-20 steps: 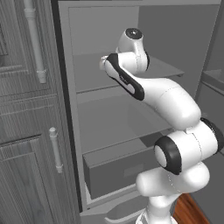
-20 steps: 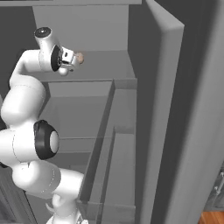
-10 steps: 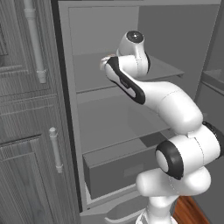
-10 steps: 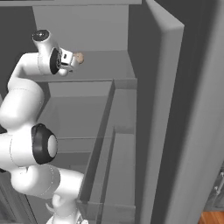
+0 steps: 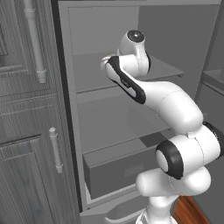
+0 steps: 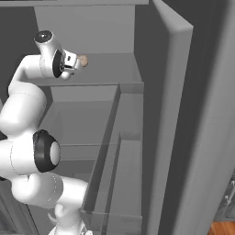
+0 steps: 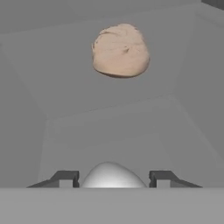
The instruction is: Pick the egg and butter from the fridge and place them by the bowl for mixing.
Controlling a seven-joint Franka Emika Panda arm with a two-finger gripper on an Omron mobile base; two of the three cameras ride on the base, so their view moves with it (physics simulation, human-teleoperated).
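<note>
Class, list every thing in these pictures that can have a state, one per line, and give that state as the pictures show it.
fridge: door open, shelves exposed.
drawer: closed, at the bottom of the fridge.
egg: white, between the fingertips of the gripper; contact cannot be confirmed.
gripper: fingertips on either side of the egg, reaching in at the upper shelf.
tan-brown lump: resting on the shelf beyond the egg, untouched.
cabinet doors: closed.
</note>
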